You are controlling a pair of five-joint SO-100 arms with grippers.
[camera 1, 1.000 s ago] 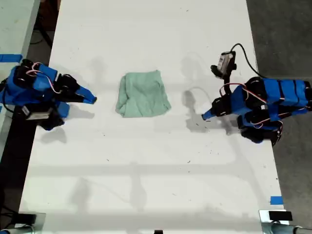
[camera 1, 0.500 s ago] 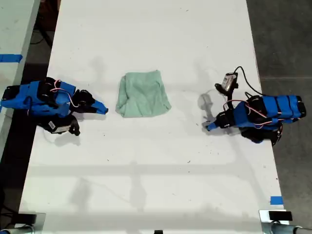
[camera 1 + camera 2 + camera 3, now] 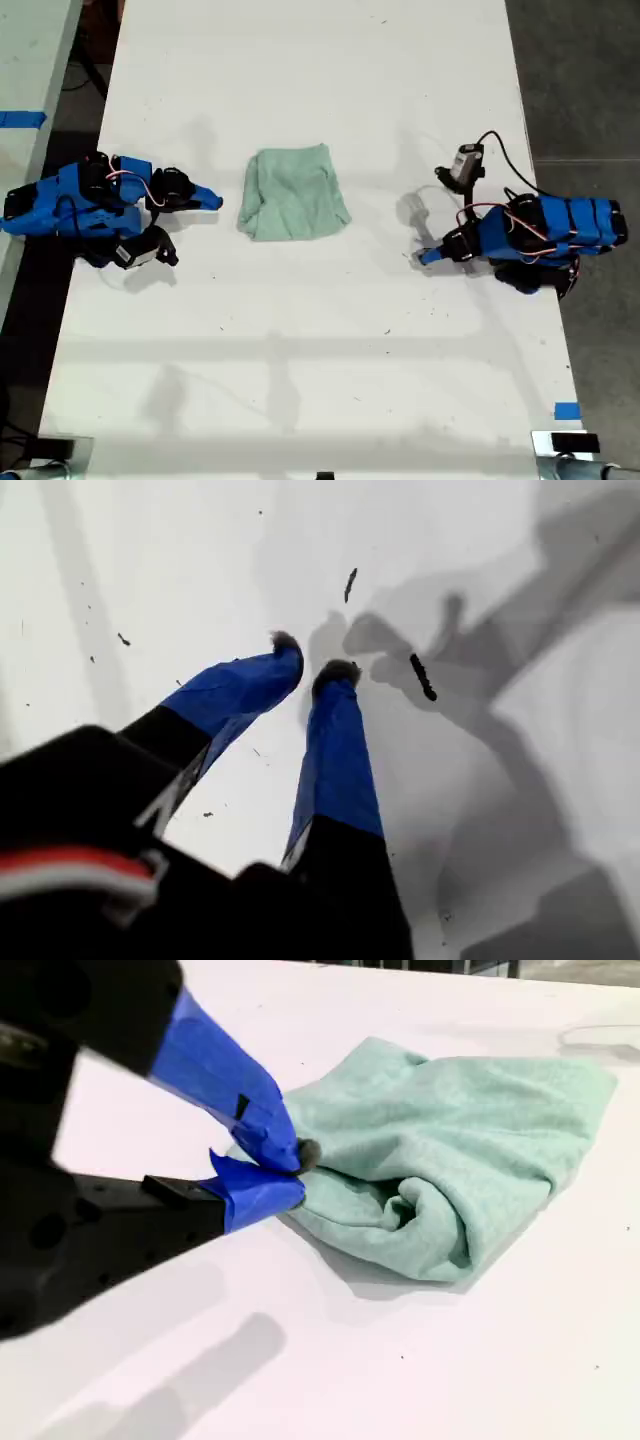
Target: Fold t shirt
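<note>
Already bunched, the t shirt (image 3: pixel 293 192) lies mid tabletop (image 3: pixel 320 60). First wrist view: my first end effector (image 3: pixel 309 667) nearly closed, empty, away from the shirt. Second wrist view: my second end effector (image 3: pixel 287 1173) nearly closed, empty, beside the hem; pinching several layers risks dragging the bundle.

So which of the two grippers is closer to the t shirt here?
My second gripper, at the exterior view's left, nearly at the t shirt; my first gripper sits well clear.
</note>
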